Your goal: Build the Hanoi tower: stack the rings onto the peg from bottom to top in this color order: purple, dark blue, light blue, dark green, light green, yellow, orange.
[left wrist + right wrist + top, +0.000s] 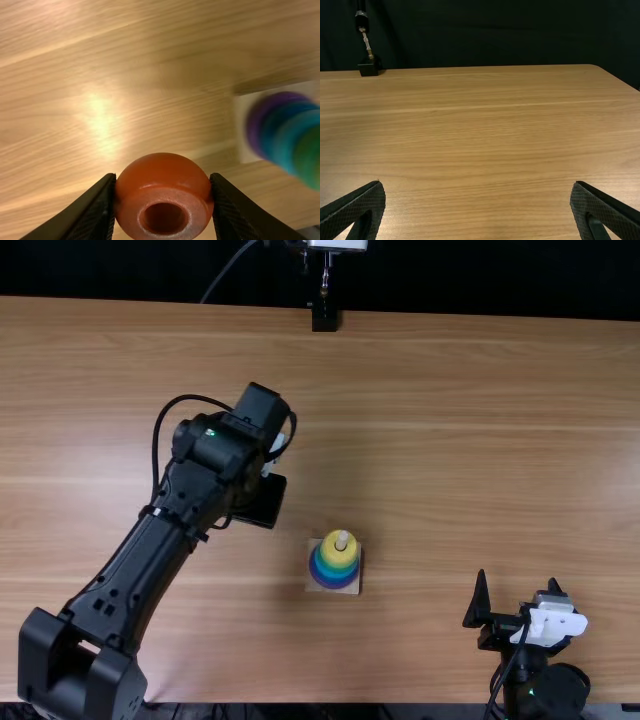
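- Left gripper point(274, 452): its two black fingers point(98, 207), at the lower edge of the left wrist view, are pinching the orange ring point(162, 172) between them, one on each side. The ring's round hole shows at its lower part in that view.
- Right gripper point(517, 580): its fingers point(357, 207) are spread wide, with bare tabletop between them in the right wrist view. It is at the lower right of the top view, well apart from the stack.
- Left arm point(150, 565): it slants from the lower left of the top view up to left of centre, its wrist above the table, up and left of the stack.
- Stack: just below the centre of the top view, the yellow ring point(336, 554) is uppermost around the peg point(341, 538), whose pale tip shows. Green and blue rings come under it, and the purple ring point(256, 125) is lowest.
- Square wooden base point(243, 132): it lies flat on the table under the purple ring.
- Wooden table point(450, 420): it spans most of the top view.
- Black block point(325, 319) with a metal rod: at the table's far edge, top middle of the top view.
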Controlling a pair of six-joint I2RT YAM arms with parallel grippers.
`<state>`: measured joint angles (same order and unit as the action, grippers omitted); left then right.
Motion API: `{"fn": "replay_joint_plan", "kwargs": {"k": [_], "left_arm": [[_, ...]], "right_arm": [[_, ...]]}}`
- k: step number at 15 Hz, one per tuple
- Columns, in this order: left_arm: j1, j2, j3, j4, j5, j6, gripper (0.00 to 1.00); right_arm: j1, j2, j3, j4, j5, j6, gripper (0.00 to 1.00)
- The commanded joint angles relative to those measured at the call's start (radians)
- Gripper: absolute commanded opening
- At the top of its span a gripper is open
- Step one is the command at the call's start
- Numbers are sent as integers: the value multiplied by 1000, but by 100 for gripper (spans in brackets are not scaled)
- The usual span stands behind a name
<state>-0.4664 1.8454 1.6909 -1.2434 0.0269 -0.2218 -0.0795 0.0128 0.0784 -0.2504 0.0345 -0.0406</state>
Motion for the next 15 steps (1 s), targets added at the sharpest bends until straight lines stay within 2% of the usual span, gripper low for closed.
{"fn": "replay_joint_plan", "kwargs": {"k": [1, 3, 8, 10, 15], "left_arm": [[-46, -34, 52, -3, 4, -98, 0], [-90, -46, 96, -10, 4, -168, 0], [-186, -48, 185, -56, 4, -268, 0], [-210, -48, 220, -64, 4, -292, 0], [-273, -46, 222, -62, 4, -301, 0]], "right_arm": [[-9, -13, -62, -64, 15, 0, 100], [-9, -13, -62, -65, 17, 0, 100], [-9, -13, -62, -64, 15, 0, 100], [-9, -13, -62, -65, 17, 0, 100], [-9, -13, -62, -64, 17, 0, 100]]}}
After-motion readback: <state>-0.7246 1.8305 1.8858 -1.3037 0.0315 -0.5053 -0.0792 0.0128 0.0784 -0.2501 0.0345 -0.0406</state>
